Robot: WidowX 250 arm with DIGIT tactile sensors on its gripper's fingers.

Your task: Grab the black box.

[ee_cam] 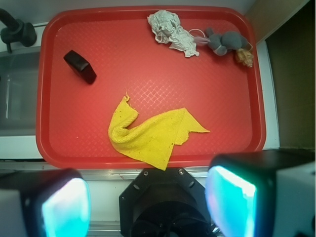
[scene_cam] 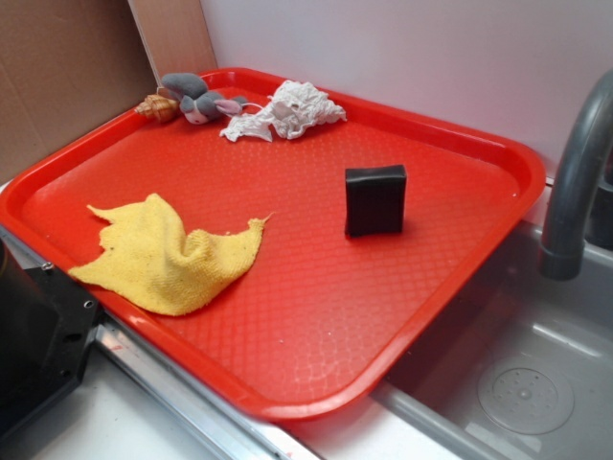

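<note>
Here the black box (scene_cam: pixel 375 199) stands upright on the red tray (scene_cam: pixel 316 316), well apart from the yellow cloth (scene_cam: pixel 172 254). It looks stiff, light and smooth, so its two flat faces seem best to squeeze. Only the wrist view shows the end effector (ee_cam: pixel 148 205), its fingers apart, far from the box.

One black box (scene_cam: pixel 374 199), two cloths (scene_cam: pixel 172 254), one plush toy (scene_cam: pixel 196 99), one tray (scene_cam: pixel 326 316).

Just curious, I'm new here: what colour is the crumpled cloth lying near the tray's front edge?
Yellow. The cloth shows best in the exterior view.
</note>
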